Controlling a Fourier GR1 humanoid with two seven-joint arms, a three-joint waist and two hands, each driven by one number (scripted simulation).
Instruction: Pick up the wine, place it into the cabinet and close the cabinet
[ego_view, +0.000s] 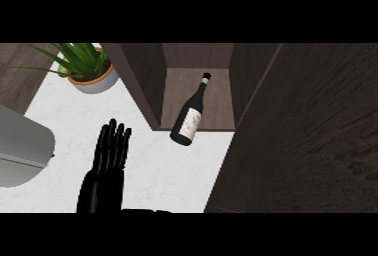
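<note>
Looking down from the head view: the wine bottle (190, 112) is lying in the open cabinet (198, 60), neck pointing inward, its base sticking out over the front edge. Left hand (111, 147) is relaxed over the white counter (170, 170), fingers straight, holding nothing. Potted plant (88, 67) sits top left, plus a grey appliance (22, 150) at left.

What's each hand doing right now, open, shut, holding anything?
Left hand: open, fingers straight, holding nothing.
Right hand: not in view.
</note>
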